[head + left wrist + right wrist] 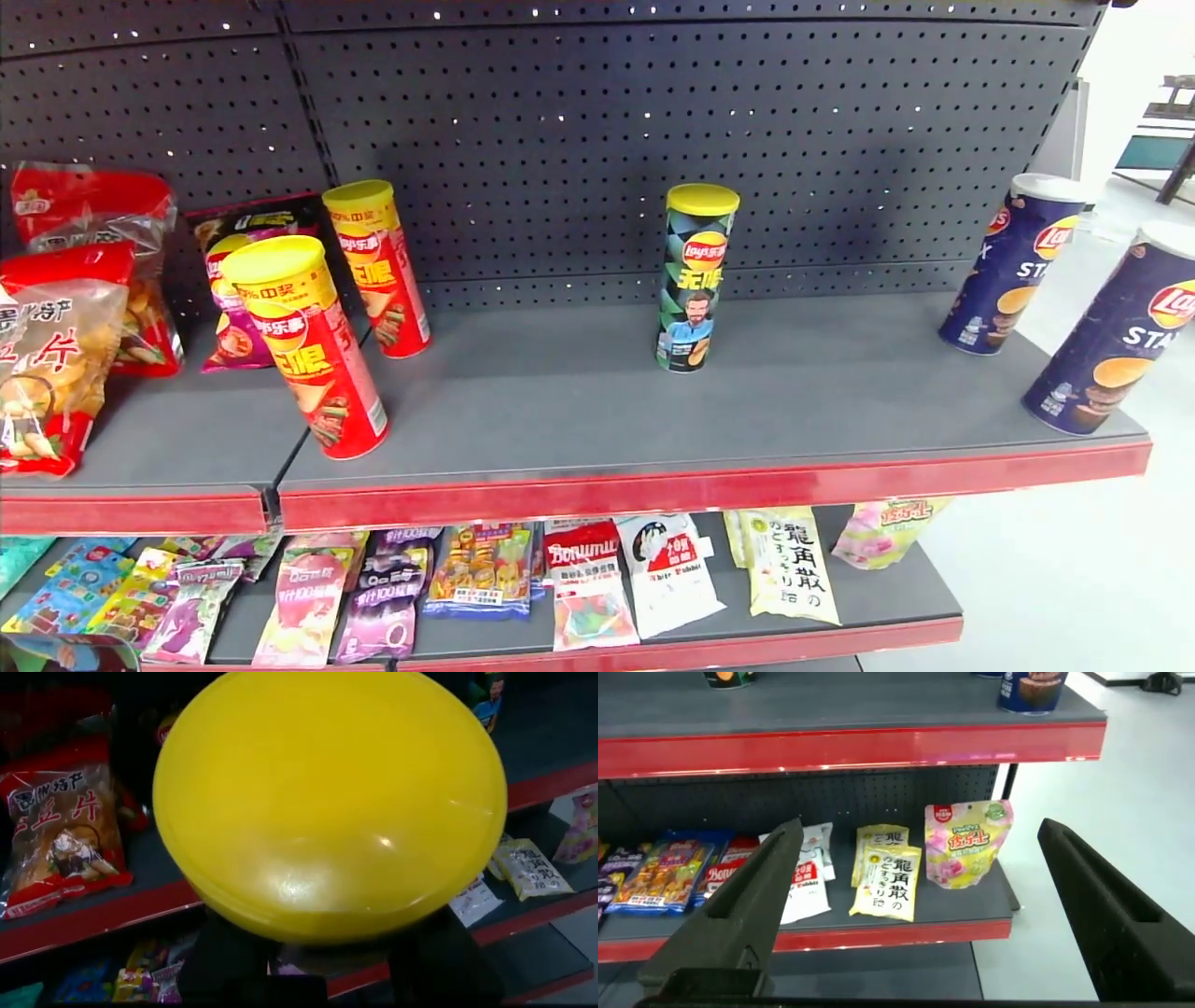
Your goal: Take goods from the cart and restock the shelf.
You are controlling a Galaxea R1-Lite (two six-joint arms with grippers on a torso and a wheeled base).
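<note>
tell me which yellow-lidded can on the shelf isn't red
The green-black can standing alone mid-shelf; the two red cans at the left have yellow lids too.

Top shelf (579,411): 5 upright chip cans, i.e. 2 red w/ yellow lids (308,350) (378,271), 1 green-black w/ yellow lid (693,280), 2 dark blue w/ white lids (1013,266) (1106,336); plus 1 yellow lid (327,803) seen close up in left wrist view. Snack bags at shelf's left end: 2 red (89,205) (56,364), 1 dark purple (233,308). Lower shelf (896,597): approx. a dozen flat packets (588,579), exact no. unclear, incl. 2 yellow (889,882) & 1 pink-green (968,845).
</note>
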